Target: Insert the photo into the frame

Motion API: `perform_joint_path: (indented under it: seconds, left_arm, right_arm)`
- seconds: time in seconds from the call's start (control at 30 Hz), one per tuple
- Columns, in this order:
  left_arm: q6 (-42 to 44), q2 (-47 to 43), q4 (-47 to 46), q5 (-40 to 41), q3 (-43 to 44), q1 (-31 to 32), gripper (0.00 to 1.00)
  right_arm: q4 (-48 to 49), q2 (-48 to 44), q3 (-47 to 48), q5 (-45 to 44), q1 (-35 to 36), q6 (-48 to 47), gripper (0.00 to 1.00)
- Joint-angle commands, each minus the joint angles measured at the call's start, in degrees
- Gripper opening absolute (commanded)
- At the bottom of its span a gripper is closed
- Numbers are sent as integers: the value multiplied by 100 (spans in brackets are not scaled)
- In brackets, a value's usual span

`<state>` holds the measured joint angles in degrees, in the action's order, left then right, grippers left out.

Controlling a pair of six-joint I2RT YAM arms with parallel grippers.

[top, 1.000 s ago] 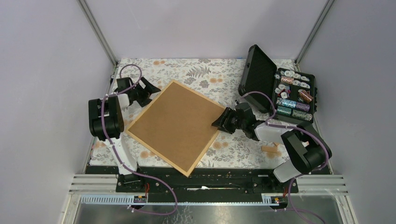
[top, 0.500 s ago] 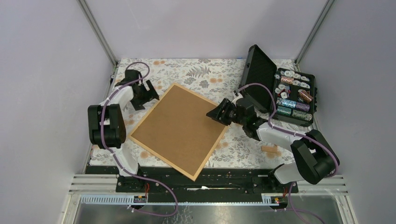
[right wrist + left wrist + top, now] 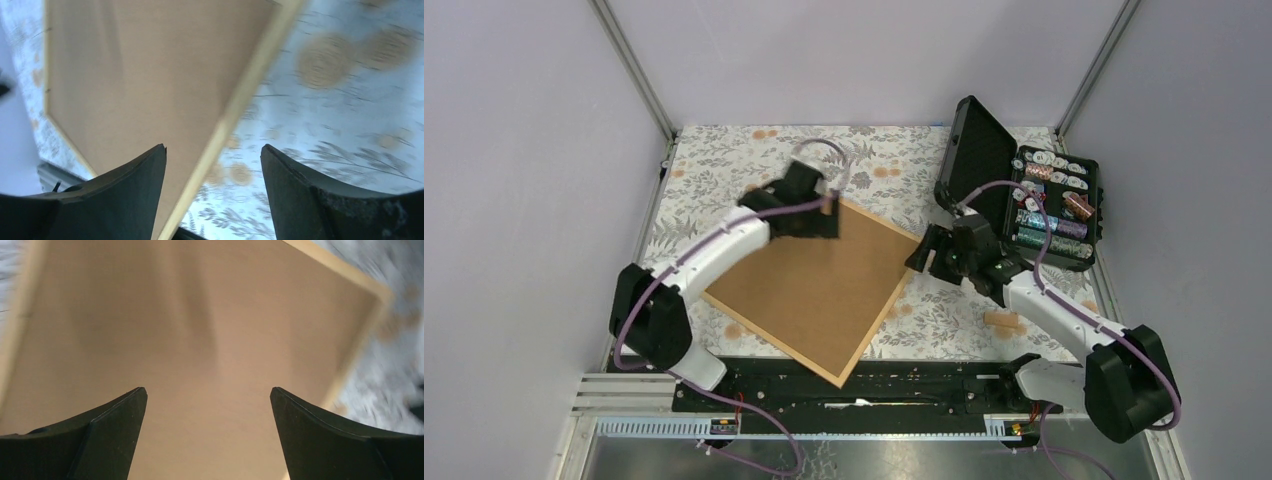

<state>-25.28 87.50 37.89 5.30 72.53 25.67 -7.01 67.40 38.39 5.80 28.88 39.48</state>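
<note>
Floral cloth (image 3: 874,160) covers the table, and the frame (image 3: 769,337) lies on it face down, turned like a diamond, brown backing board (image 3: 814,290) up. Over the frame's far part hangs the left gripper (image 3: 207,389), fingers wide apart above the board, holding nothing. By the frame's right corner sits the right gripper (image 3: 212,146), fingers parted, the wooden edge showing between them. Right of the frame stands an open black case (image 3: 984,170), and a small wooden block (image 3: 1004,320) lies nearer.
</note>
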Motion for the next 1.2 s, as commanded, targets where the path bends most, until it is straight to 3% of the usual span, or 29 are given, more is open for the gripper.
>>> perform_joint_path:
  seconds: [0.0,0.17,0.43,0.7,0.93,1.17]
  left_arm:
    - [81,22,69,680,73,1740,97]
    - [68,787,165,1381,464,2946,94]
    - [-12,1847,393,1920,1033,4017,92]
    - [-53,2451,757,2584,1342,4341,87]
    - [-185,2434,756,2677,1179,4341,75]
    - [-204,2556,701,2631,1035,4341,74]
  right_arm:
    - [-1,-142,-639,782,-605,161,75]
    - [-85,-192,-786,1030,-763,248,74]
    - [-140,-385,-1170,1289,-1393,291,75]
    - [-124,-459,-1250,1378,-1446,281,75]
    - [37,-435,-1400,1495,-1447,354,75]
    - [63,-438,-1429,1549,-1447,369,75]
